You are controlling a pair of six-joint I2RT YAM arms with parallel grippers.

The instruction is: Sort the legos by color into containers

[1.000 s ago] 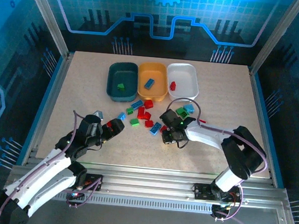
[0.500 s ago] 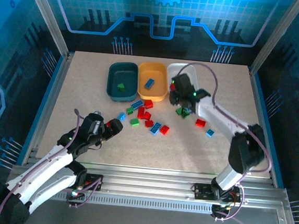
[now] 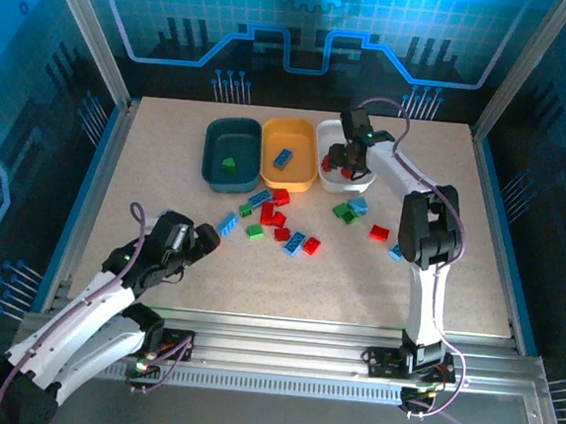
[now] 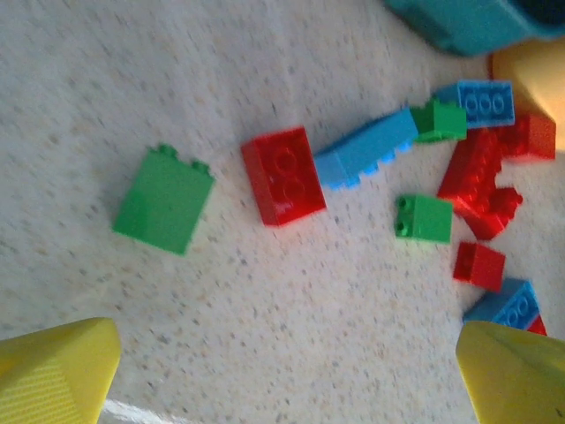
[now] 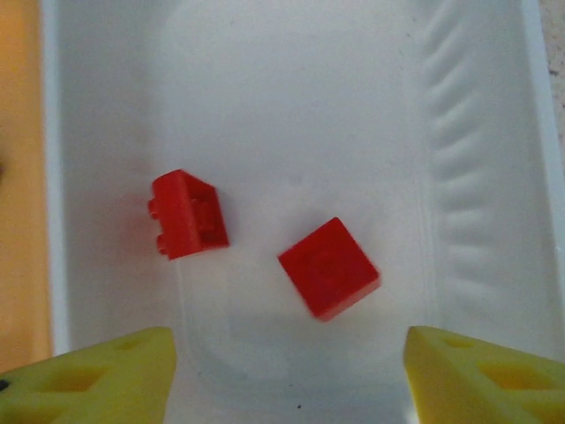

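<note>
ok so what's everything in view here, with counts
table: one, beige, underneath
teal tray: one, teal, left of row
green lego: one, green, in teal tray
orange tray: one, orange, middle
blue lego: one, blue, in orange tray
white tray: one, white, right
red legos: two, red, in white tray
loose legos: over a dozen, red/green/blue, scattered before the trays
left gripper: one, yellow fingers, open beside loose legos
right gripper: one, yellow fingers, open above white tray
</note>
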